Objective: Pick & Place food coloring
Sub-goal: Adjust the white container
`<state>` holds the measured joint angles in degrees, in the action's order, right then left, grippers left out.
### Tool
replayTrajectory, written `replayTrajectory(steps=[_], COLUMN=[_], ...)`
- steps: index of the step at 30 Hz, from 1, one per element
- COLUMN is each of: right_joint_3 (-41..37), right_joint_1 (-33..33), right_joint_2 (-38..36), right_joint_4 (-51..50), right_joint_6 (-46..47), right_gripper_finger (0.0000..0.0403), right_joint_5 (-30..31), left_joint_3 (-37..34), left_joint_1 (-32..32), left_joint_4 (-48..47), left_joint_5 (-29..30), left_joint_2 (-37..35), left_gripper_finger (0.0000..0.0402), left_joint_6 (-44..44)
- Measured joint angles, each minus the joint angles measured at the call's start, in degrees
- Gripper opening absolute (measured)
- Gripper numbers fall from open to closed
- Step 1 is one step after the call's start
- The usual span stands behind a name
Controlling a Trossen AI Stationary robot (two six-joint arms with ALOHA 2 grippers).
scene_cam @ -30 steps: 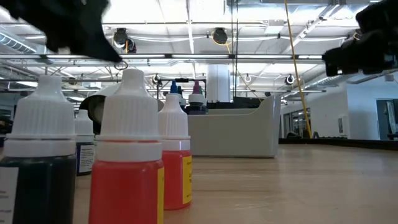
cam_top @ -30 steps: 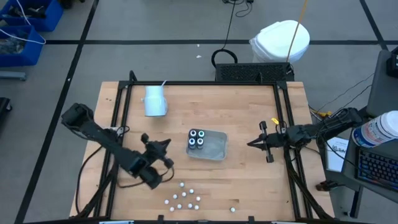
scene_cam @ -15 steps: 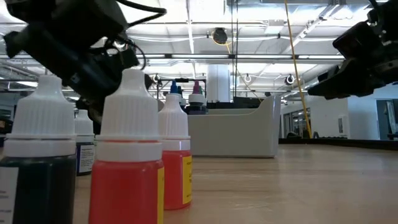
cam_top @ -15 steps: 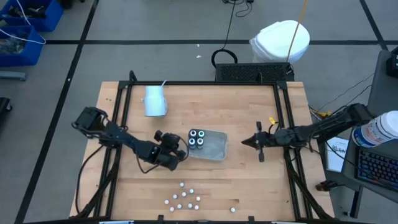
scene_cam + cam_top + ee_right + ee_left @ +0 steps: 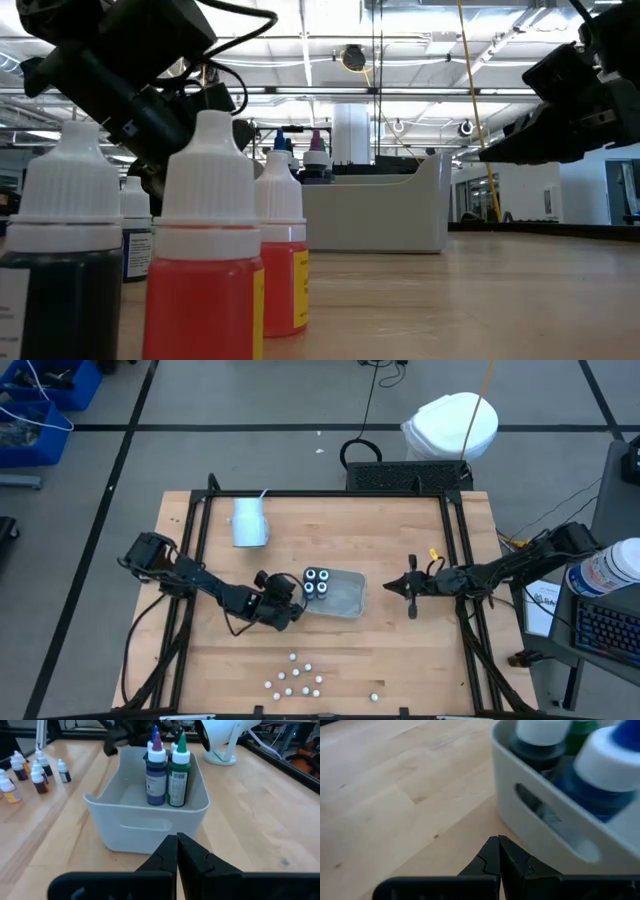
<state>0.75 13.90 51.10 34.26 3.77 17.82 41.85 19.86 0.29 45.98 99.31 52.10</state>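
We see the grey tray (image 5: 335,596) near the middle of the wooden table (image 5: 380,540), with four dark food coloring bottles (image 5: 317,583) standing together at its left end. In the right wrist view these bottles (image 5: 167,769) stand upright against the far wall of the tray (image 5: 145,822), their pointed caps purple, green and blue.

We find the left gripper (image 5: 290,606) just beside the tray's left end, low over the table. In its own wrist view its fingers (image 5: 496,855) are pressed together with nothing between them, their tips close to the tray wall (image 5: 540,815) and the handle slot in it.

We see the right gripper (image 5: 392,586) over the table to the right of the tray, apart from it, pointing toward it. Its fingers (image 5: 175,851) are also closed tip to tip and hold nothing.

We count a loose cluster of small white-capped bottles (image 5: 296,678) near the front edge of the table, well apart from the tray, with one more bottle (image 5: 374,696) off to their right. In the low view the nearest of them (image 5: 208,250) has a red body.

A white lamp stands toward the back left of the table.
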Motion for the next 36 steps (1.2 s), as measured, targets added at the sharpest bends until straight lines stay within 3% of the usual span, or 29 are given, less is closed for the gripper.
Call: replayTrajectory(steps=[12, 22, 36], right_joint_3=[0.0, 0.1, 0.1], right_joint_1=[-3.2, -5.3, -5.3], right_joint_2=[7.7, 11.8, 13.9], right_joint_4=[7.2, 10.2, 13.0], right_joint_6=[-1.5, -1.6, -2.3], right_gripper_finger=[0.0000, 0.0000, 0.0000], right_joint_5=[-2.3, -3.1, -3.2], left_joint_3=[0.0, 0.1, 9.1], left_joint_1=[1.1, 1.3, 1.1], left_joint_4=[3.5, 8.0, 4.3], left_joint_5=[0.1, -1.1, -4.0], left_joint_2=[0.0, 4.2, 9.3], left_gripper_finger=[0.0002, 0.0003, 0.0003], left_joint_6=[-0.9, -1.0, -6.0])
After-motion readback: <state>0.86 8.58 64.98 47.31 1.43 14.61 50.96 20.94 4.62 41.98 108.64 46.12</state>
